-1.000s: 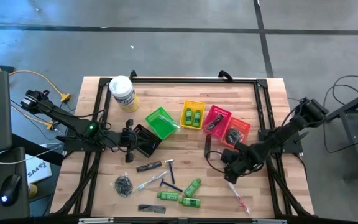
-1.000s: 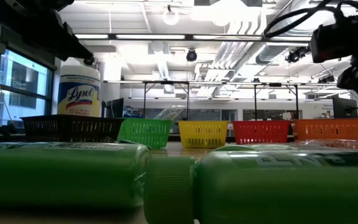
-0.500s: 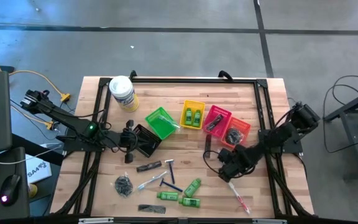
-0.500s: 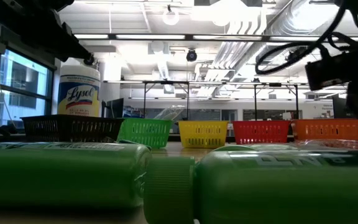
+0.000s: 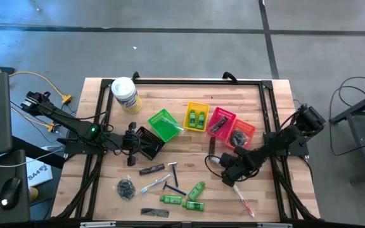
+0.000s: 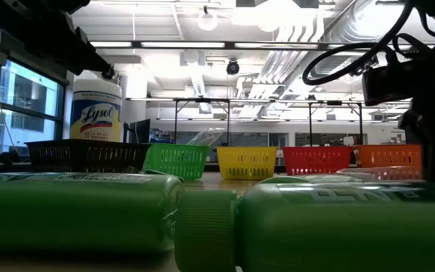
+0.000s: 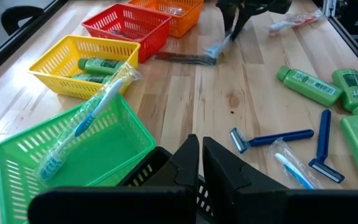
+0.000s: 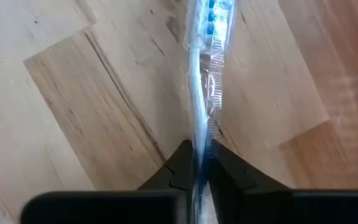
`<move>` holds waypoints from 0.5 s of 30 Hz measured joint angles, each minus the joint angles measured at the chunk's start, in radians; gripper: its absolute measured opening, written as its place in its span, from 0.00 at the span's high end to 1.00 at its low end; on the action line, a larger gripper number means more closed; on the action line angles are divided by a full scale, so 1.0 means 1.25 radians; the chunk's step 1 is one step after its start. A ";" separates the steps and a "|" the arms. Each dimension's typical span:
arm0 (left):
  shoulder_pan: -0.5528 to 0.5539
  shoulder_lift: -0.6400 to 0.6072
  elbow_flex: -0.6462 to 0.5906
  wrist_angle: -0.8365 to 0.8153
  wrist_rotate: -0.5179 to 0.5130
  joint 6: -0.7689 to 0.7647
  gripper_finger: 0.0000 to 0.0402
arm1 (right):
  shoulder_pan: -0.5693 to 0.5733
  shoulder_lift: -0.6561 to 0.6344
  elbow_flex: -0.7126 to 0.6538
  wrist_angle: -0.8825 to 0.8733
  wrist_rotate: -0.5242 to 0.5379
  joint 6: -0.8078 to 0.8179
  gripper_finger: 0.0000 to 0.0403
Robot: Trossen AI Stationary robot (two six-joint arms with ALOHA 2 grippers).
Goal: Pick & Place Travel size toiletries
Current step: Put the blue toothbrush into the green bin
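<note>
Pale wooden planks make up the table (image 5: 189,145), with grey floor around it and a bright ceiling-lit hall beyond in the low view. At the right gripper (image 8: 196,163), the two dark fingers are pinched narrow on a clear-wrapped toothbrush (image 8: 204,68), blue-handled, whose wrapper runs out ahead of the tips over the wood; from above, this gripper (image 5: 228,170) sits right of centre, just near of the orange basket (image 5: 242,134). Beside that basket stand the red basket (image 5: 220,120), the yellow basket (image 5: 196,116) holding green mini bottles, and the green basket (image 7: 73,155), where another wrapped toothbrush (image 7: 89,115) leans on the rim. Further left, the left gripper (image 7: 201,163) waits with fingers nearly together at the black basket (image 5: 148,143). Loose toiletries lie toward the near edge: blue razors (image 7: 272,137), more green bottles (image 5: 195,190), a black comb (image 5: 154,212), a dark mesh bundle (image 5: 127,188) and a red-handled toothbrush (image 5: 243,201). The white-lidded wipes tub (image 5: 125,95) stands at the far left corner. The risk I see is the grip: the fingers appear to hold the slippery wrapper near one end, so the long free end could swing or slide out during the carry, or catch on a basket rim and land in the wrong colour.
</note>
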 joint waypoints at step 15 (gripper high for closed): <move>0.000 0.000 0.000 0.000 0.018 0.006 0.96 | 0.011 -0.092 0.097 -0.113 0.217 -0.200 0.95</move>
